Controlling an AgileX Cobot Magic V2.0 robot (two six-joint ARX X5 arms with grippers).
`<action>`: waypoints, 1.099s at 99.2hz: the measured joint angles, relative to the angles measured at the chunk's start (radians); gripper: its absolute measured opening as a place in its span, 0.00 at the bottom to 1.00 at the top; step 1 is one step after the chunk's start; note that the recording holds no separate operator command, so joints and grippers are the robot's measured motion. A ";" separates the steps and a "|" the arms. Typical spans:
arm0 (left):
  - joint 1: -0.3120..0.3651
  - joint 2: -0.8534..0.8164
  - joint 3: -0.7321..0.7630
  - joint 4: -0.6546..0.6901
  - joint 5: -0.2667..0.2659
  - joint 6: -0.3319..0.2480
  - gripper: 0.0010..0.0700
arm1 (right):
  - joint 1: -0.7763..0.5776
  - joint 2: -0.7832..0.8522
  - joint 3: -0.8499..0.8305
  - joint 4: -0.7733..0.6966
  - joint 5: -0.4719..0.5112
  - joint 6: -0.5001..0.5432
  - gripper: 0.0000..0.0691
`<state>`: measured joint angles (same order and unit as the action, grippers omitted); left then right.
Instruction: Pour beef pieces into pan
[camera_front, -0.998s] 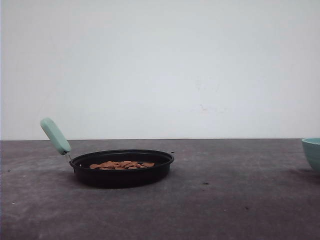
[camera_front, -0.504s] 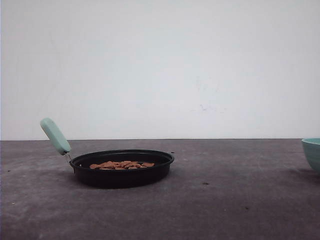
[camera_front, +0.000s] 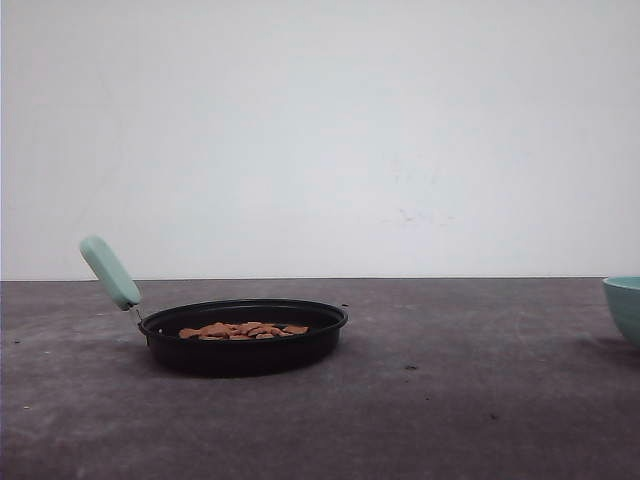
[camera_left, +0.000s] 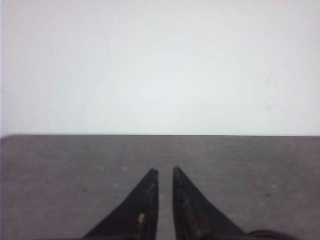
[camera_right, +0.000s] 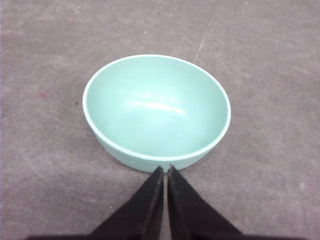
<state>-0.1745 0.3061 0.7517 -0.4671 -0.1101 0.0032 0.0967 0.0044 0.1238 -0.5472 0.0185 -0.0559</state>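
**Beef already in the pan; bowl empty, both grippers free**

Front view: the pan (camera_front: 243, 336) sits on the grey table (camera_front: 450, 400), its pale green handle (camera_front: 110, 271) angled up and away. The beef pieces (camera_front: 243, 329) lie in a low heap on the pan floor, none seen outside the rim. At the right edge of the view a teal bowl (camera_front: 624, 305) stands well apart from the pan.

Left wrist view: the left gripper (camera_left: 165, 172) points level over bare table, fingertips nearly together with a thin slit between them, holding nothing. A dark curved edge shows beside one finger; what it is cannot be told.

Right wrist view: the right gripper (camera_right: 165, 169) has its fingertips all but closed, gripping nothing, tips just at the near wall of the bowl (camera_right: 156, 110); whether they touch it cannot be told. The bowl is upright and empty.

Judged from this, the pour looks finished, with little left beyond the arms clearing away.
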 joint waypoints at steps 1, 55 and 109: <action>0.002 -0.008 -0.017 0.004 0.000 0.007 0.02 | 0.000 0.000 0.000 0.001 0.000 0.000 0.01; 0.028 -0.301 -0.584 -0.040 0.000 -0.078 0.02 | 0.000 0.000 0.000 0.037 0.004 0.000 0.01; 0.030 -0.302 -0.616 -0.085 0.033 -0.078 0.02 | 0.000 0.000 0.000 0.037 0.004 0.000 0.01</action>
<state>-0.1448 0.0044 0.1352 -0.5522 -0.0769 -0.0746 0.0967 0.0044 0.1238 -0.5098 0.0227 -0.0559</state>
